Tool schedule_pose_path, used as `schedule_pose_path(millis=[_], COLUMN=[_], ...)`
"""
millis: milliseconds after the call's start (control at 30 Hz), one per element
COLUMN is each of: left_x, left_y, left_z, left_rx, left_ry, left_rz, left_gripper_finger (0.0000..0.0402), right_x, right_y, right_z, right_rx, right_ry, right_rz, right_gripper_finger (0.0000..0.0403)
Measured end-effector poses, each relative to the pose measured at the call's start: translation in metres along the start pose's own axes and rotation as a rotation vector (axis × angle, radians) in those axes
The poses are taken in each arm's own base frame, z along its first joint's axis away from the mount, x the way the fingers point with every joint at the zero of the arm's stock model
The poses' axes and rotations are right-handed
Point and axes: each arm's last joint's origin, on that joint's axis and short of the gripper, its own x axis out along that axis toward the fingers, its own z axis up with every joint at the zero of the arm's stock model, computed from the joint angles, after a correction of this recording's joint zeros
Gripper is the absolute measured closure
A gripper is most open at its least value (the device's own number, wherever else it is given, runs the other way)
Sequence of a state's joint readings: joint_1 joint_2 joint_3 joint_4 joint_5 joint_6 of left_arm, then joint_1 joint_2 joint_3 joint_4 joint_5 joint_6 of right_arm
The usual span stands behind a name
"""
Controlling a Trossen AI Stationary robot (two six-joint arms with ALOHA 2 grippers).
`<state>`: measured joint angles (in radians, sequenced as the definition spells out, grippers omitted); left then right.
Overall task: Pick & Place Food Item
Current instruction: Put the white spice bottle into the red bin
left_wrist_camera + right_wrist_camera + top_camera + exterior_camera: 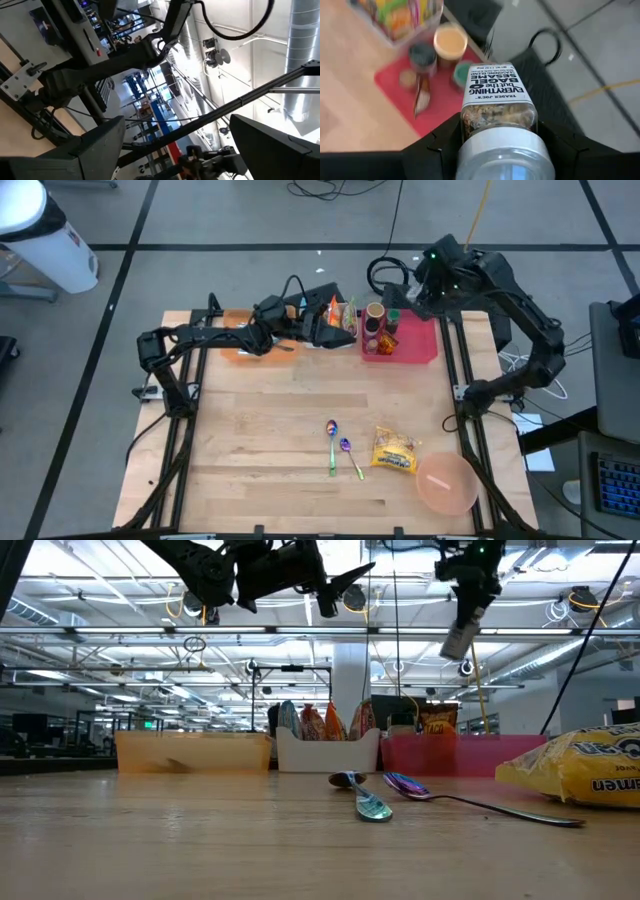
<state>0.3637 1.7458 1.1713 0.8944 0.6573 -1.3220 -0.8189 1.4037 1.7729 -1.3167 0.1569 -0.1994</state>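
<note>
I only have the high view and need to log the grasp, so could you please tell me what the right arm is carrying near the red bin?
Observer: The right gripper is closed on a seasoning jar labelled Everything but the Bagel, lid end between its fingers.
Operator: Thanks; is it resting on anything?
Observer: No, the low view shows it hanging high above the table, tilted.
Operator: And the left arm?
Observer: The left gripper is open with nothing between its fingers.
</note>
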Motion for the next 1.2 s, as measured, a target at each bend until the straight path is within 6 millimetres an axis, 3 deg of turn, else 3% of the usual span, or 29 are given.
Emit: schedule_pose_path(millis=[400, 1200], left_x=[0.0, 0.009], left_y=[0.0, -0.003], left_z=[0.0, -0.012], left_rx=[0.0, 0.023], left_ry=[-0.002, 0.03], left_rz=[0.001, -0.014], left_gripper_finger=[0.0034, 0.0034], right_x=[0.049, 0.116], right_y=[0.002, 0.009], right_z=[0.002, 0.018], right_rx=[-0.133, -0.292], right_ry=[0.314, 0.475], right_rz=[0.077, 0.12], right_gripper_finger=[0.0211, 0.0211])
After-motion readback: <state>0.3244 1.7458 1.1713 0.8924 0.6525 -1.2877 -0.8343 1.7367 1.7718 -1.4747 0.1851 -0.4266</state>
